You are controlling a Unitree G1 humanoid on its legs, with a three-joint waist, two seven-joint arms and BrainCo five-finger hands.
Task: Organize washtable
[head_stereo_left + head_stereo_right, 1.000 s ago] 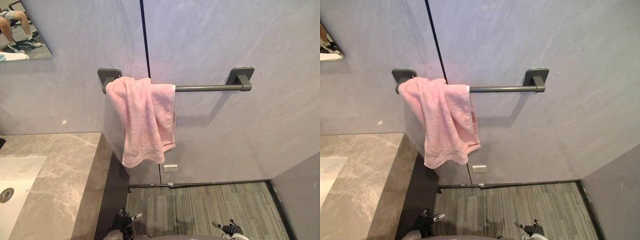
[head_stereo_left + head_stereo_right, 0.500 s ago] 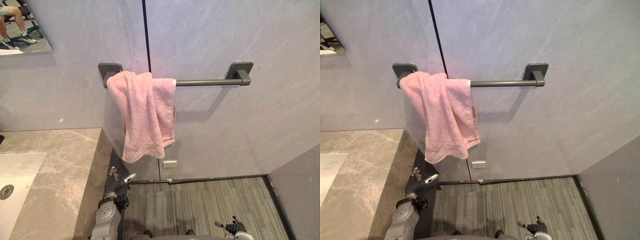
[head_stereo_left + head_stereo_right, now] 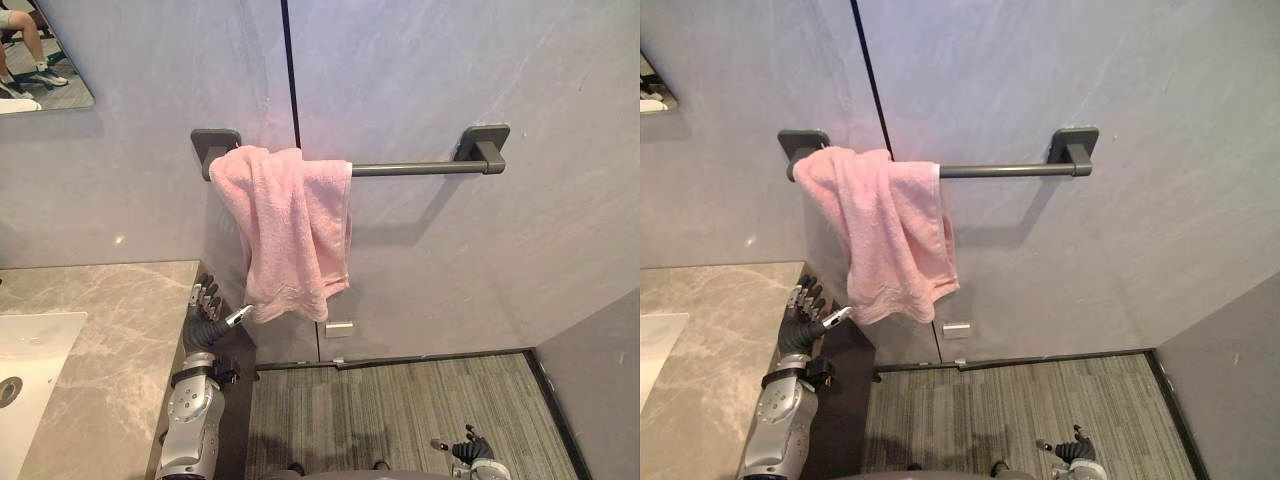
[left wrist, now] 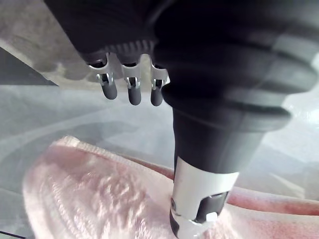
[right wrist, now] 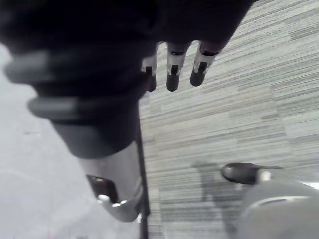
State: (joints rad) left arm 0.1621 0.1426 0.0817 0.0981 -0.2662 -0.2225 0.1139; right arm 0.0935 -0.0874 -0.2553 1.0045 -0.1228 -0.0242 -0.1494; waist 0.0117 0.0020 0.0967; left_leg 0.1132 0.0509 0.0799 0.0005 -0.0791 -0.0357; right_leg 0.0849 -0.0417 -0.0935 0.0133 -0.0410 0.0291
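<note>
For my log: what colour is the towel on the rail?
Pink: the towel shows best in the left eye view.

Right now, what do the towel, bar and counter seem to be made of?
Towel: probably pink terry cotton; it has a fuzzy pile and hangs in soft folds.
Bar: likely metal with a matte dark grey coating; it is straight and rigid, with barely any shine.
Counter: smooth grey-brown marble or a stone lookalike; pale veins run across it.

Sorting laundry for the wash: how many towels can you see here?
1. The pink towel hangs bunched over the left end of the towel bar on the wall, its lower edge close to the open left hand. Others could lie outside the views.
</note>
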